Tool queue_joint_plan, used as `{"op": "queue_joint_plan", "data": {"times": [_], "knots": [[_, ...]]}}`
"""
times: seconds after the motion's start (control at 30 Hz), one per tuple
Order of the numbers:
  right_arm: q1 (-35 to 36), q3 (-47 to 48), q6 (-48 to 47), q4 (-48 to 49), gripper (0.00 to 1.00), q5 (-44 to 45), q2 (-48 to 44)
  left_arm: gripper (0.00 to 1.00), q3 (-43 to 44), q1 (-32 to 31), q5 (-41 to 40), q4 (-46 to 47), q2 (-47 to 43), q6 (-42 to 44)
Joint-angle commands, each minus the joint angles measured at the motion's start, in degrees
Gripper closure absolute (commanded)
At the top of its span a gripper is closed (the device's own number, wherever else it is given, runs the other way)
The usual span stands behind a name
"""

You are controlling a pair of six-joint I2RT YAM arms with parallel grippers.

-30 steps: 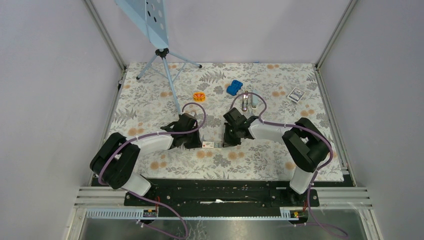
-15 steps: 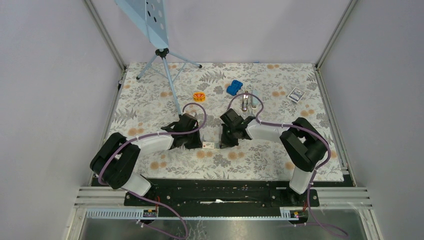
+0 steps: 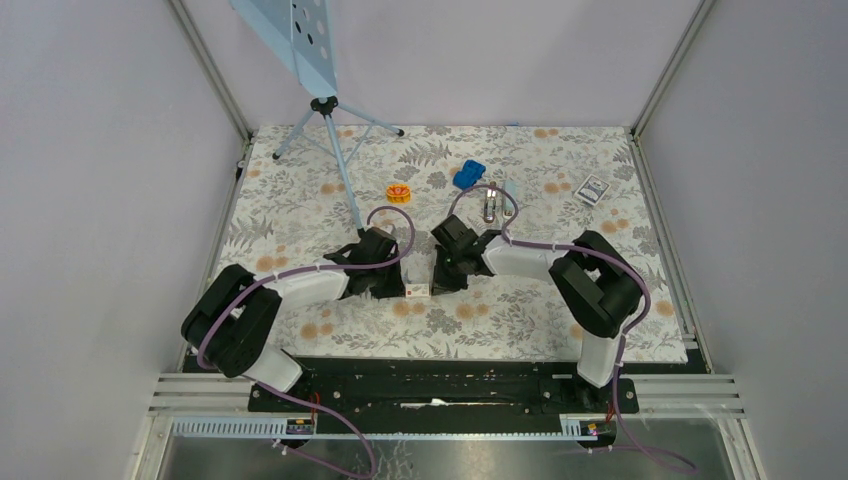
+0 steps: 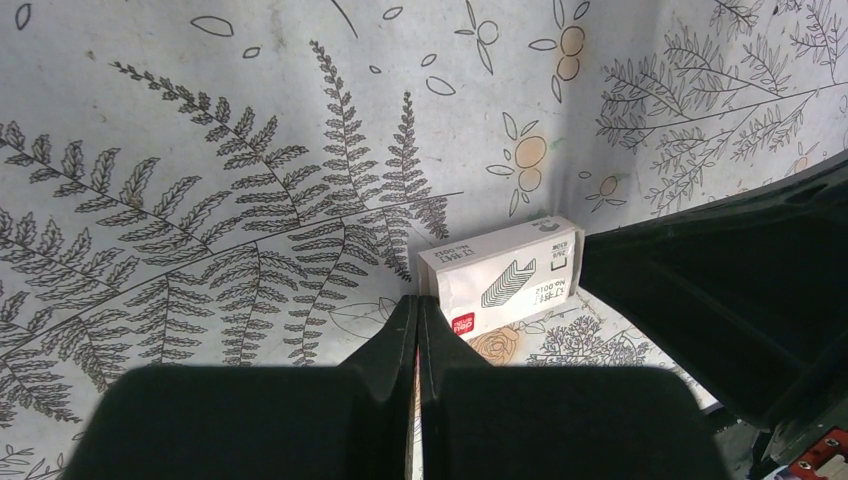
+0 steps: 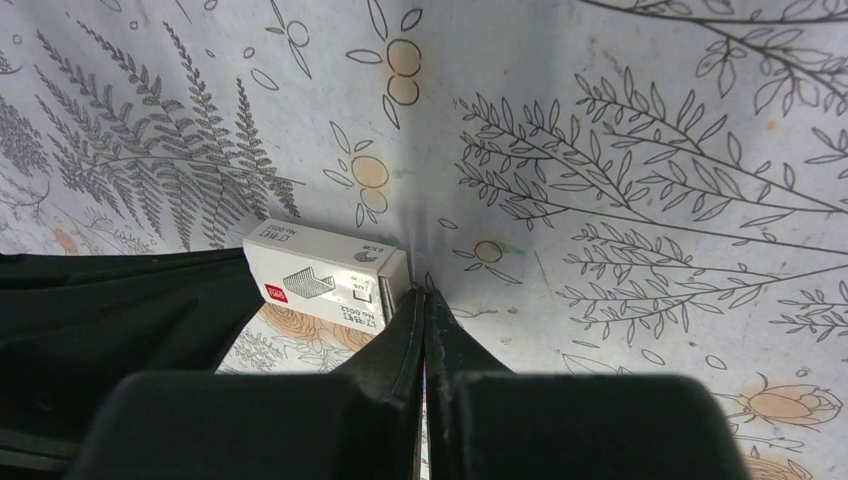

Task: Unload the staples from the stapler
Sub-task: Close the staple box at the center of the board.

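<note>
The stapler (image 3: pixel 489 206) lies at the back centre of the floral mat, dark and silvery, far from both grippers. The staples are too small to make out in any view. A small white box (image 3: pixel 418 290) with an orange mark (image 4: pixel 466 323) lies between the two grippers. My left gripper (image 4: pixel 417 300) is shut and empty, its tip against one end of the white box (image 4: pixel 503 275). My right gripper (image 5: pixel 424 290) is also shut and empty, its tip at the opposite end of the box (image 5: pixel 325 273). In the top view the left gripper (image 3: pixel 398 288) and right gripper (image 3: pixel 438 284) flank the box.
A blue toy car (image 3: pixel 467 175) and an orange ring-shaped piece (image 3: pixel 399 192) lie behind the grippers. A small dark card box (image 3: pixel 593 189) sits at the back right. A tripod (image 3: pixel 325 125) with a blue board stands at the back left. Grey walls enclose the mat.
The right arm has swung left, bringing its shut gripper up to the white box, which stayed in place while its open inner tray was pushed in. The left arm has stayed put.
</note>
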Motion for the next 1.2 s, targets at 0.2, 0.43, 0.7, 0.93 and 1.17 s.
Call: {"op": "queue_joint_plan", "data": {"times": [0.2, 0.43, 0.7, 0.93, 1.17], "knots": [[3.9, 3.8, 5.8, -1.2, 1.0, 1.6, 3.7, 1.0, 1.9, -2.4, -0.1, -0.6, 1.9, -2.0], [6.5, 4.6, 7.8, -0.3, 1.0, 1.9, 4.3, 1.0, 2.7, -3.3, -0.1, -0.7, 2.1, -4.7], [6.7, 2.5, 9.4, 1.8, 1.0, 2.4, 1.6, 1.0, 4.5, -4.0, -1.6, -3.5, 2.2, -9.5], [6.8, 0.9, 9.3, 2.1, 1.0, 3.4, -0.1, 1.0, 7.3, -4.6, -5.4, -7.8, 1.9, -9.9], [6.7, -0.4, 8.2, -0.5, 1.0, 8.0, -2.4, 0.94, 8.4, -4.5, -9.0, -11.4, 1.9, -10.1]]}}
